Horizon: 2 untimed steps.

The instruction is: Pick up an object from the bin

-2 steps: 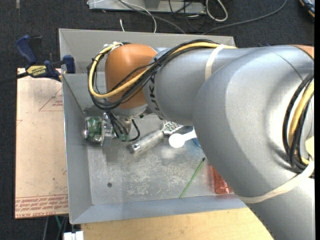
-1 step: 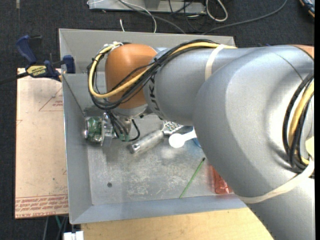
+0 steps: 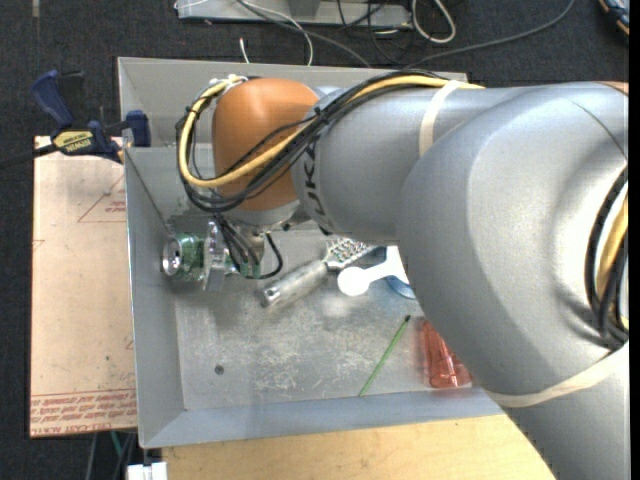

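Note:
My gripper (image 3: 221, 252) hangs below the orange dome, low over the left part of the bin. On its left side sits its own small round green and silver motor, near the bin's left wall; whether the gripper grips anything I cannot tell. Just to the gripper's right lies a metal grater with a silver-grey handle (image 3: 296, 282), its grating head pointing up and to the right.
A white scoop-like thing (image 3: 362, 279) and a blue piece (image 3: 402, 289) lie by the grater head, partly under the arm. A thin green stick (image 3: 385, 354) and an orange-red translucent thing (image 3: 441, 360) lie toward the front right. The arm covers the bin's right side.

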Motion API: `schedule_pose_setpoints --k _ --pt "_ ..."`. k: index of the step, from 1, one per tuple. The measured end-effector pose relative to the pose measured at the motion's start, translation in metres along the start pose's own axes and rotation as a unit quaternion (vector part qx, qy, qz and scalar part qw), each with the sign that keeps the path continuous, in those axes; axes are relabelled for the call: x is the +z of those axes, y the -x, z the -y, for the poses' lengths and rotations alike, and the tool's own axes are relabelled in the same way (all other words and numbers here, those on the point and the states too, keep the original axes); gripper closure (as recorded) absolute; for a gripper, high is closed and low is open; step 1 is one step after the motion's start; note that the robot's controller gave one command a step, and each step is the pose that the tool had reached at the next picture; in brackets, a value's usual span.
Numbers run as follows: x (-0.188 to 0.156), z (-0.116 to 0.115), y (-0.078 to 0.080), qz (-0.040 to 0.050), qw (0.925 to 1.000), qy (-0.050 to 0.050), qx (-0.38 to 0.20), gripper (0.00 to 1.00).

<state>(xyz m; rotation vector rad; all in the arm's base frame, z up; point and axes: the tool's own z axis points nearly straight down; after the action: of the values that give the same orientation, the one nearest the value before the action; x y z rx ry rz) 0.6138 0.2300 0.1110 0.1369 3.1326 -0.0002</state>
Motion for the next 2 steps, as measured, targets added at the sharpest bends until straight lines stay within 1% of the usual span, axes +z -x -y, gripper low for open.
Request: schedule_pose_setpoints --k 2 --pt "-0.041 -0.001 0.001 0.0024 1.0 0.001 0.0 1.0"
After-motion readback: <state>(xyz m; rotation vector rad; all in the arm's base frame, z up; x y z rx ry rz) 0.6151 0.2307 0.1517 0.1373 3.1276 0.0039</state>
